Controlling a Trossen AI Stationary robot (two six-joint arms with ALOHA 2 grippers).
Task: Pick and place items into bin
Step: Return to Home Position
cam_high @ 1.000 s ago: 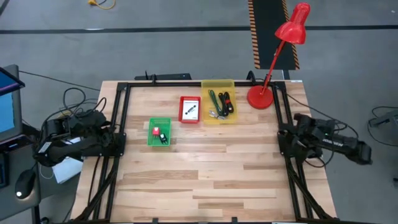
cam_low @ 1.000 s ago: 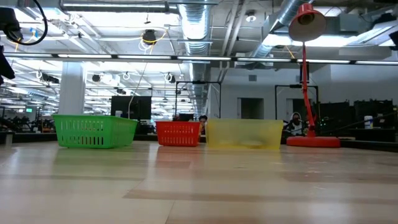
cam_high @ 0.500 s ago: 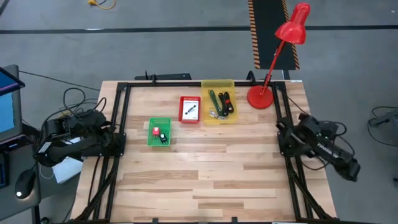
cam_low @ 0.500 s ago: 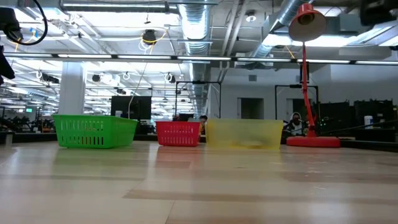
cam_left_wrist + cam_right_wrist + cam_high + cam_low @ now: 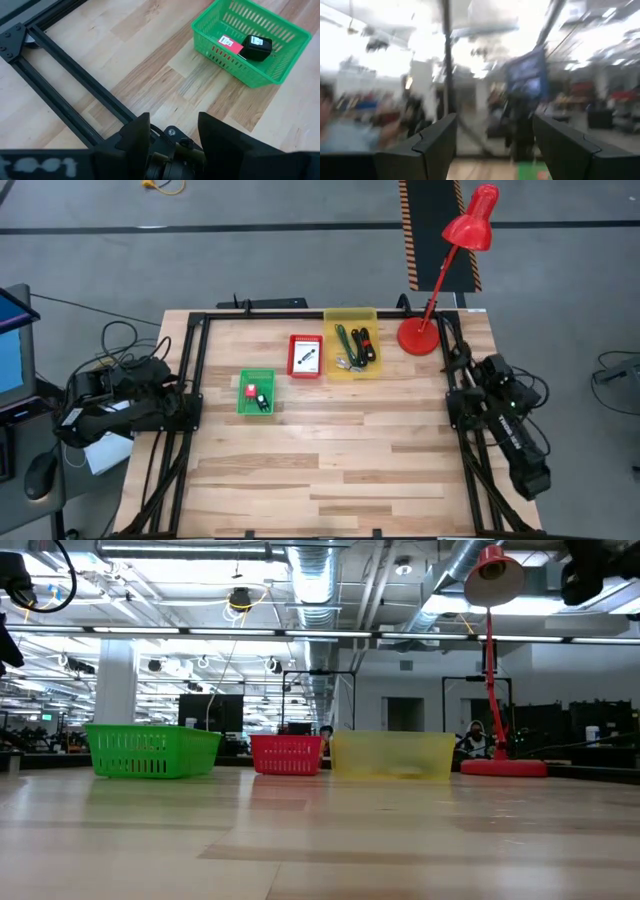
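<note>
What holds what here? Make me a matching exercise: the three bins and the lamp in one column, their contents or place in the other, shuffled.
Column one:
1. green bin
2. red bin
3. yellow bin
4. lamp

Column two:
A. holds a white card
B. stands outside the bins, beside the yellow one
C. holds cables
D. holds a small black block

Pairs: 1-D, 2-A, 3-C, 4-B.

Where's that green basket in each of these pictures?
High view: green basket left of centre.
Low view: the basket at far left.
Left wrist view: the basket upper right, a black piece inside.
Right wrist view: too blurred to tell.
Landmark: red basket beside it, high and low views.
</note>
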